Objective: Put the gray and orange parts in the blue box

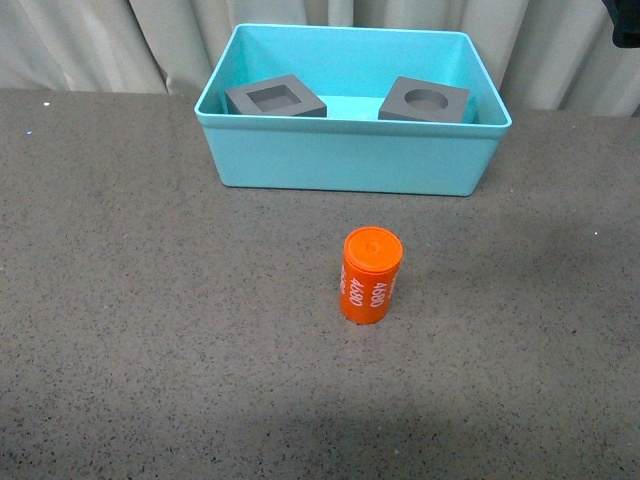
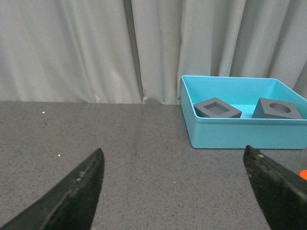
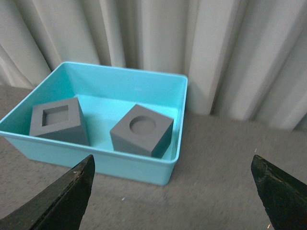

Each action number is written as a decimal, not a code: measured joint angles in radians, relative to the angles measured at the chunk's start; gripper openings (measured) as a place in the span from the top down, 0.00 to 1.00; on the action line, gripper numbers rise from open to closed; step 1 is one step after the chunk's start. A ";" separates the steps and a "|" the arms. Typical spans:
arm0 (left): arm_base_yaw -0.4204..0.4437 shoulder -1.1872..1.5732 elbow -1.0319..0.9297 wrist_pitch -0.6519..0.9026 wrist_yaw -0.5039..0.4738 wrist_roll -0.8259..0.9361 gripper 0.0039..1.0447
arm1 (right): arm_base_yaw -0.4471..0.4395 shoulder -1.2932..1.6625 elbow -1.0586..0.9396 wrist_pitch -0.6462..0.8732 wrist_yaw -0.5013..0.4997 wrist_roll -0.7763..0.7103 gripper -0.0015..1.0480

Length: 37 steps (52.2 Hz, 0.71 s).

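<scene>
Two gray cubes were counted, the square-recess cube (image 1: pixel 276 98) and the round-recess cube (image 1: pixel 425 101), both lying ahead of the right hand (image 3: pixel 172 158), past its fingertips. There was one blue box (image 1: pixel 350 155), also ahead of that hand, and it held two things in all. One orange cylinder (image 1: pixel 371 275) stood alone. There was one desk (image 1: pixel 120 300). Two hands were seen, the right and the left hand (image 2: pixel 172 152), each showing two dark fingers.

Left tool (image 2: pixel 172 149) fingers spread wide over tabletop (image 2: pixel 120 136); blue box (image 2: pixel 240 136) holds square-recess gray cube (image 2: pixel 217 109) and round-recess gray cube (image 2: pixel 278 109).
</scene>
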 joint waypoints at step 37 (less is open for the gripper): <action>0.000 0.000 0.000 0.000 0.000 0.002 0.06 | 0.151 0.476 0.484 -0.790 -0.366 -0.320 0.09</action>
